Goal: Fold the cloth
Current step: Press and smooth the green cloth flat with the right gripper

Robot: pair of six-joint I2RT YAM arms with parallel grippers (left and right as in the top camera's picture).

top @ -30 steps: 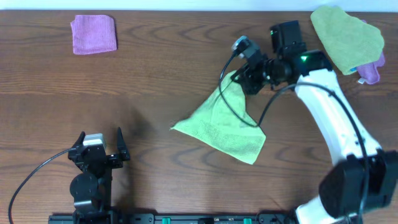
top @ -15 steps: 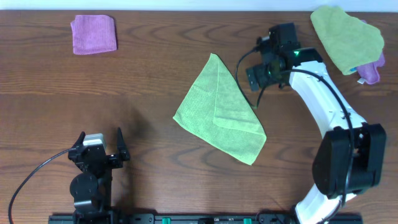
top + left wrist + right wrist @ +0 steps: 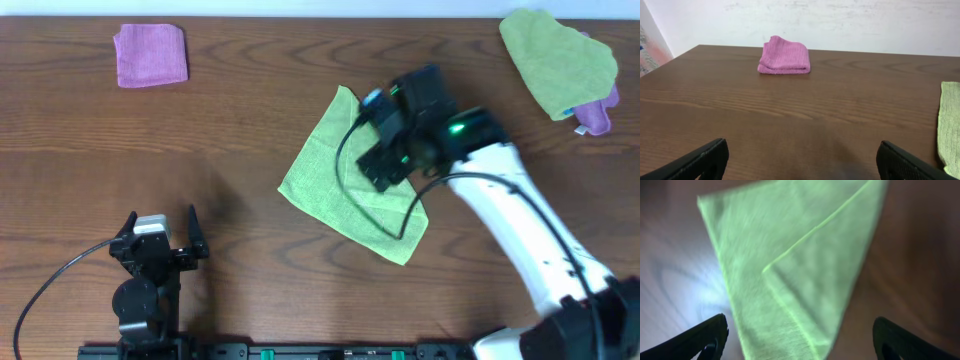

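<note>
The lime-green cloth (image 3: pixel 320 175) lies flat on the brown table, a little right of centre. One part is folded over, and a fold edge runs across it (image 3: pixel 790 270). My right gripper (image 3: pixel 385 165) hovers over the cloth's right half. It is open (image 3: pixel 800 345), with the cloth below the gap and nothing held between its fingers (image 3: pixel 710 335). My left gripper (image 3: pixel 160 238) rests near the front left edge, well away from the cloth. It is wide open (image 3: pixel 800 160) over bare wood. The cloth's edge (image 3: pixel 949 125) shows at the far right of the left wrist view.
A small folded purple cloth (image 3: pixel 151 55) lies at the back left, also straight ahead of the left gripper (image 3: pixel 784 56). A duller green cloth (image 3: pixel 558 60) with a purple piece under it (image 3: pixel 598 115) sits at the back right corner. A white wall stands behind the table.
The right gripper let go of the cloth corner it held up. The cloth dropped flat with a fold. The right arm drew back, then swung left over the cloth. The left arm stayed still.
</note>
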